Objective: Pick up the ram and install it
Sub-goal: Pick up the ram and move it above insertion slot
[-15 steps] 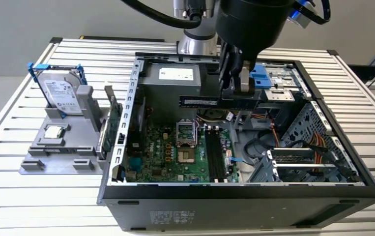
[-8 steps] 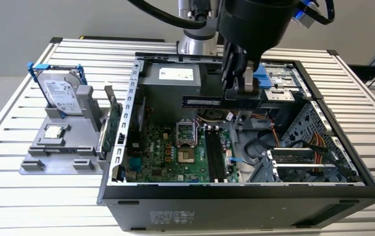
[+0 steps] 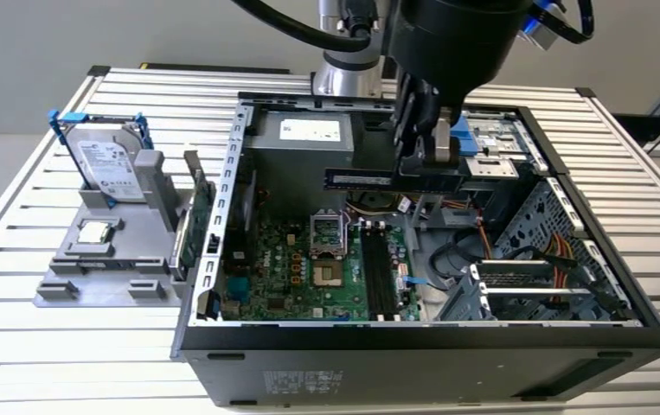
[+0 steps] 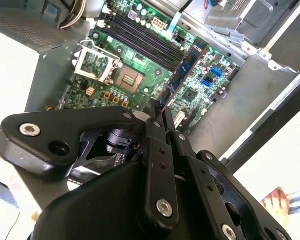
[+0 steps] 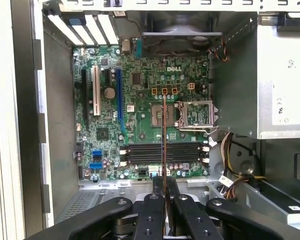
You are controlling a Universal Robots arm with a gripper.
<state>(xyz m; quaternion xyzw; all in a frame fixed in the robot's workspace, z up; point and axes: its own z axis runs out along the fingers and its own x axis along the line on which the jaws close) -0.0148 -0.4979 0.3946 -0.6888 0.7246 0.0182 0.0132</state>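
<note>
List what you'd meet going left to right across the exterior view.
hard drive → expansion card → ram → gripper shut on the ram's middle → metal drive cage

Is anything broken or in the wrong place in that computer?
Nothing looks broken. The ram isn't in a slot: the gripper holds it above the motherboard, and the memory slots are empty. The socket lid looks open too.
</note>
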